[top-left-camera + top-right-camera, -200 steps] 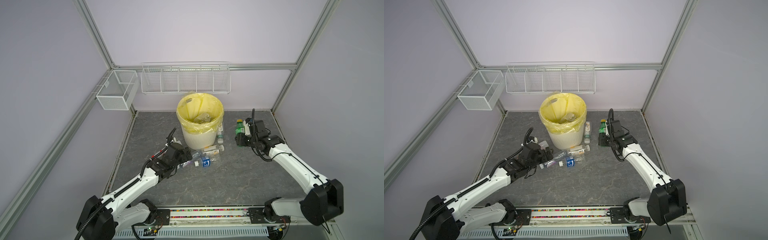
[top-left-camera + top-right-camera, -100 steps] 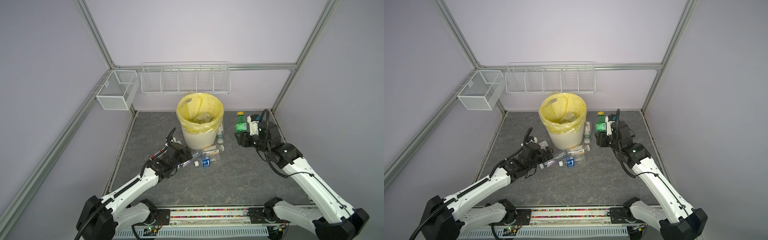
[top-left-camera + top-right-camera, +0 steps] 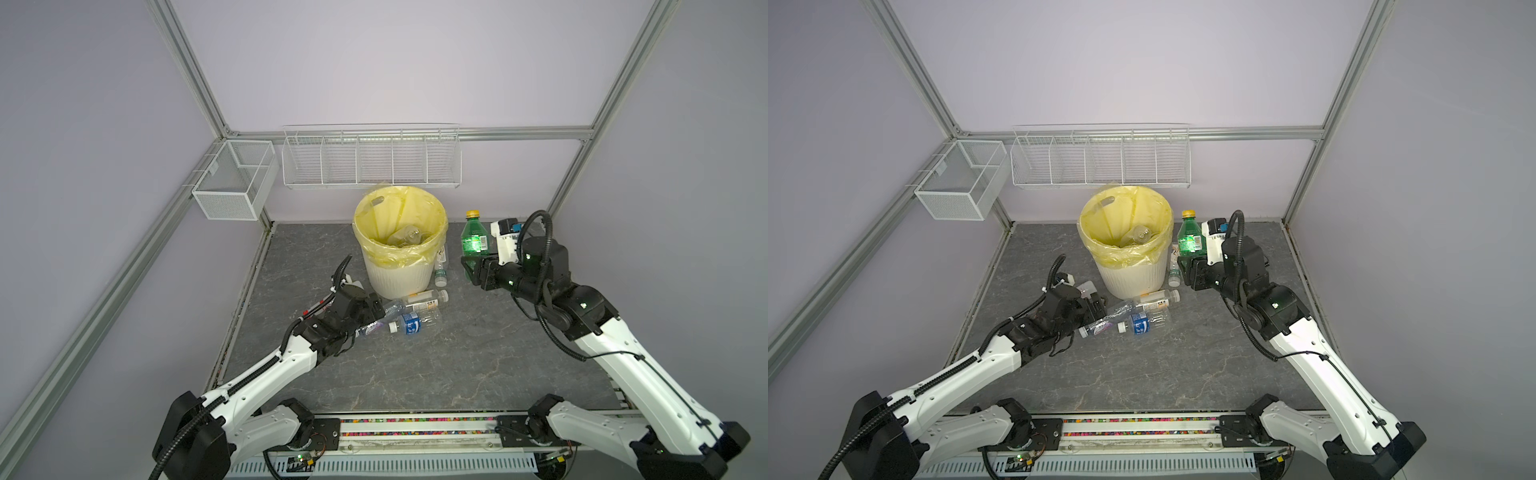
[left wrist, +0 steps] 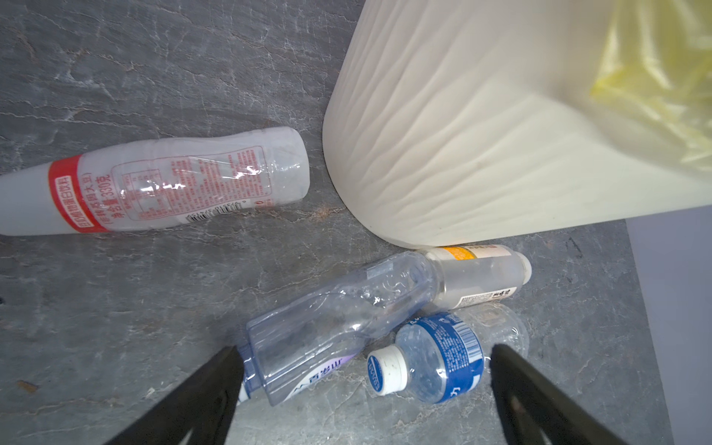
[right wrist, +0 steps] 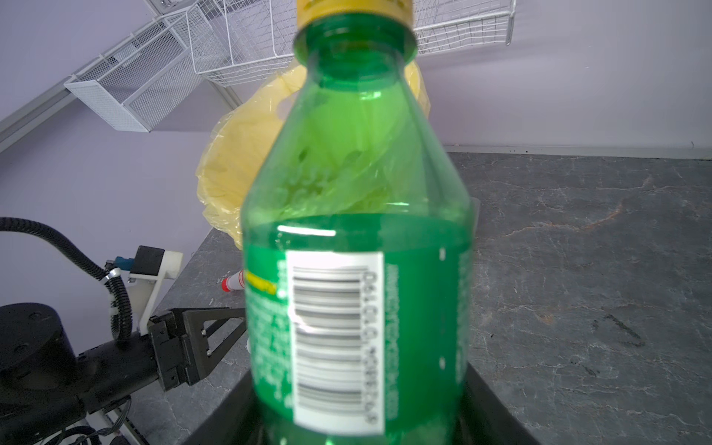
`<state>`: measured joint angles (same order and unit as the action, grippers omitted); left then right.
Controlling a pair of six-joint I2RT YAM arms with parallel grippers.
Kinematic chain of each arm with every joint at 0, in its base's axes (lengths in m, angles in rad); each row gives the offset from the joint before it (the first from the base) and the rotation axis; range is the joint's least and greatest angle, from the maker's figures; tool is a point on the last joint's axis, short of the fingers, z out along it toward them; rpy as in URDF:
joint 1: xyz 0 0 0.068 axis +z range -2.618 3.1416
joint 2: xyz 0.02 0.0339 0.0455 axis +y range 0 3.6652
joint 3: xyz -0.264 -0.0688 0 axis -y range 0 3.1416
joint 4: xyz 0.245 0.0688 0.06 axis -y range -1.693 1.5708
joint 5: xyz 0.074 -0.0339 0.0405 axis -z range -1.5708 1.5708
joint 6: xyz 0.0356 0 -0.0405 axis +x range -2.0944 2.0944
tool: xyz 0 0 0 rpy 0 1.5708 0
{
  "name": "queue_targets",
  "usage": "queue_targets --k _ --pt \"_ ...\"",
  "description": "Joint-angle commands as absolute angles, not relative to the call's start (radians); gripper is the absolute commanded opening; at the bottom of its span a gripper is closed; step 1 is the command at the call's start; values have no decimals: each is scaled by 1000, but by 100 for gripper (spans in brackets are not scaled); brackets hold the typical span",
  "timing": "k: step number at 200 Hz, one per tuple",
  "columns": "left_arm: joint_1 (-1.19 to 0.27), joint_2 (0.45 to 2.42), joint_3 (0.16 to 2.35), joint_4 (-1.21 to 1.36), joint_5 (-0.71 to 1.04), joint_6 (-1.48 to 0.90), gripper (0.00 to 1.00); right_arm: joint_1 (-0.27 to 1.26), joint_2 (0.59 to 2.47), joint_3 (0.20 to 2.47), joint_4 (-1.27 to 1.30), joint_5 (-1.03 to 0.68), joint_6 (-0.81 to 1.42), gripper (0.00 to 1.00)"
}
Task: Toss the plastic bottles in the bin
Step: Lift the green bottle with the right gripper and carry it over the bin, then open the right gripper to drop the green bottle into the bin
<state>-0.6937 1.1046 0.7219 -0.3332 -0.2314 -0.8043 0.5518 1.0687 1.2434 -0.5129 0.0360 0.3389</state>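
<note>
My right gripper is shut on the lower body of a translucent green bottle with a yellow cap. It holds the bottle upright in the air, just right of the bin. The bin has bottles inside its yellow bag. My left gripper stands open, low over the floor in front of the bin. Between its fingers lie a crushed clear bottle and a blue-labelled bottle. An orange-labelled bottle rests against the bin's foot.
A white bottle with a red label lies on the floor left of the bin. Another small bottle lies at the bin's right side. White wire baskets hang on the back and left walls.
The right arm has lifted the green bottle higher and a little towards the bin. The left arm and the floor bottles have not moved.
</note>
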Motion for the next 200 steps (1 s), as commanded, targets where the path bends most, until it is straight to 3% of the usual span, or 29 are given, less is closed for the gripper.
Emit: queue_targets --k 1,62,105,149,200 --pt "-690 1092 751 -339 -241 -822 99 557 1014 1237 -517 48 287 62" --pt "-690 1093 739 -347 -239 -819 100 557 808 1081 -540 23 255 63" --pt "-690 1096 727 -347 -233 -817 100 564 824 1089 -514 1 273 62" --pt "-690 1062 697 -348 -248 -816 100 618 1043 1285 -476 -3 264 61" --pt "-689 1037 683 -349 -250 -810 99 647 1580 1826 -550 45 292 62"
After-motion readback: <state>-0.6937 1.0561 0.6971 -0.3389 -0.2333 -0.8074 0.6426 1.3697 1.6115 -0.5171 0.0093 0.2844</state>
